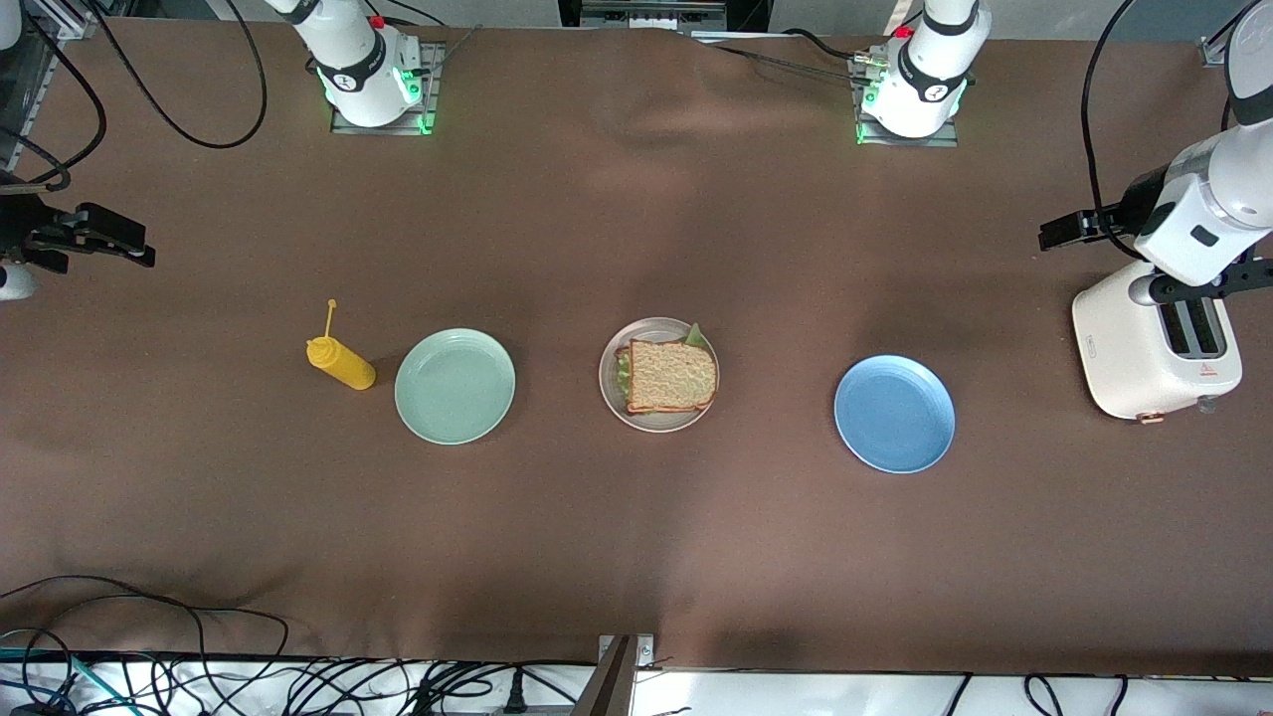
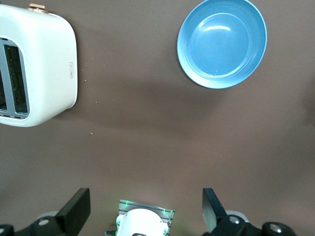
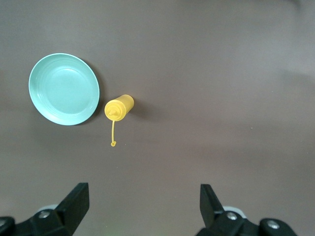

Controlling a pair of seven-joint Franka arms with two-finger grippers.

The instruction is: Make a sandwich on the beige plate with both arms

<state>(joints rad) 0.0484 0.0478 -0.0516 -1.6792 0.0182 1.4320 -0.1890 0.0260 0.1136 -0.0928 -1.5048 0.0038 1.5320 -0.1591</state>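
The sandwich (image 1: 670, 376) is seen on the beige plate (image 1: 609, 381), at the middle of the bench (image 1: 636, 557). Its top slice is square, coarse-grained brown toast; a crinkly green lettuce leaf shows at one corner and along one edge, while the lower slice is almost wholly hidden. The plate is round and pale with a raised rim, much of it covered by the bread.

The bench is covered with a matte brown cloth, faintly creased. Toward the right arm's end a round mint green plate (image 1: 454, 386) with faint rings is set, and just beside it a yellow squeeze bottle (image 1: 341, 363) with a thin nozzle and dangling cap. Toward the left arm's end lies a glossy round blue plate (image 1: 894, 414), and farther along a smooth cream two-slot toaster (image 1: 1144, 358), partly overlapped by the left arm.

The left claw (image 2: 146, 209) is held over bare cloth near the toaster, its black fingers spread wide and empty. The right claw (image 3: 142, 206) is held over bare cloth near the bottle, likewise spread and empty. In both wrist views only the fingertips are shown, cut off at the edge.
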